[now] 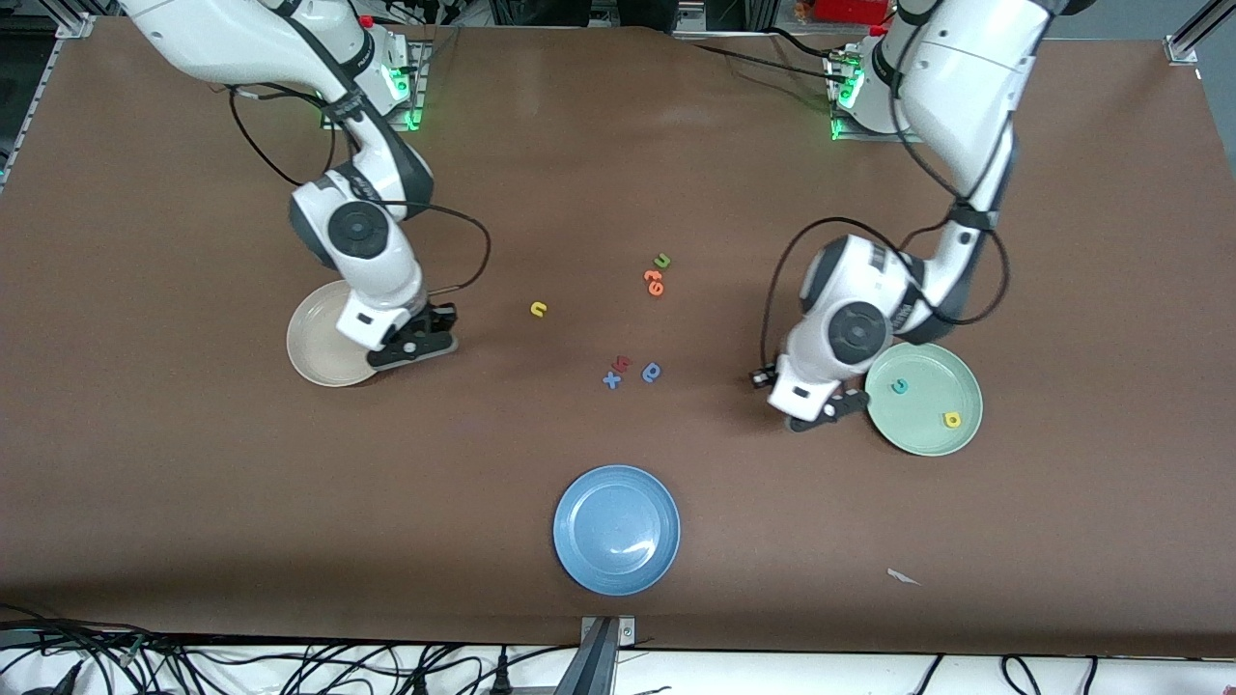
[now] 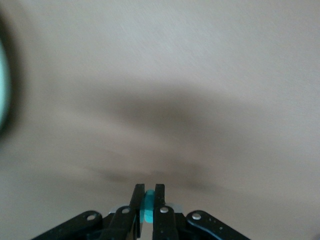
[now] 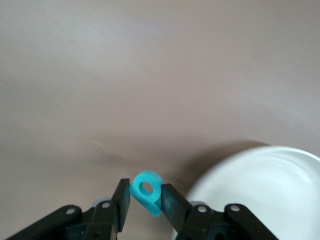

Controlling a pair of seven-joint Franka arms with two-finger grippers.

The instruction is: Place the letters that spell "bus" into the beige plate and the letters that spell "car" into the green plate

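Nearest the camera you had the blue plate (image 1: 616, 529), empty, not part of the task. Farther up, at the left arm's end, the green plate (image 1: 925, 398) already held the teal c (image 1: 899, 386) and the yellow a (image 1: 951, 419). Your left gripper (image 1: 828, 409) hung just beside that plate's rim, fingers pinched on a thin teal piece (image 2: 148, 206), probably the r, seen edge-on. Mid-table lay a blue x (image 1: 611, 379), a small red letter (image 1: 623, 363) touching it and the dark blue round letter (image 1: 652, 373); leave those. At the right arm's end, your right gripper (image 1: 417, 344) sat at the edge of the beige plate (image 1: 323, 340), clamped on the teal b (image 3: 147, 192), ring part showing between the fingers; no letters showed in that plate. Farther still: the yellow u (image 1: 539, 309) alone on the table, then two orange letters (image 1: 655, 282) and a green u (image 1: 662, 261). No yellow s was visible. The letters looked like foam: light, soft, squashy, not fragile, likely to cling to the pads on release; pinch across the flat faces or a stroke. No brands or other writing readable.
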